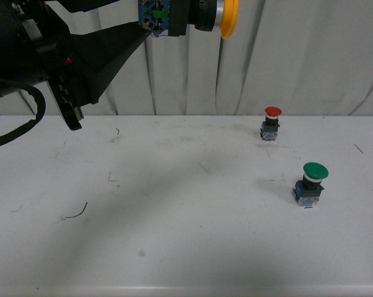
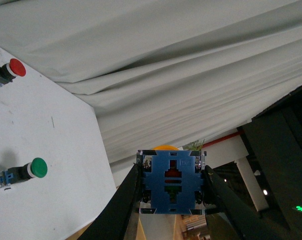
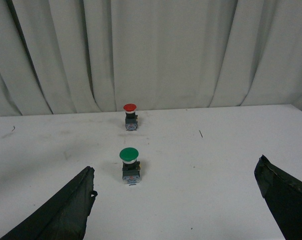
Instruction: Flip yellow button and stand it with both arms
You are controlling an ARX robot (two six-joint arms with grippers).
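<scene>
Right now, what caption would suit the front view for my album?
Left fingers hold the yellow button sideways high above the table; red button and green button stand to the right.

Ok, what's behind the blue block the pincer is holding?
Seen from the left wrist, the yellow button shows only a sliver of cap past its blue block in the left pincer. The block hides the rest.

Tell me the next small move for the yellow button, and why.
Probably lift the open right claw toward the cap of the yellow button. The left claw grips its blue base, holding it sideways high above the table; a second grip looks needed to turn it upright.
</scene>
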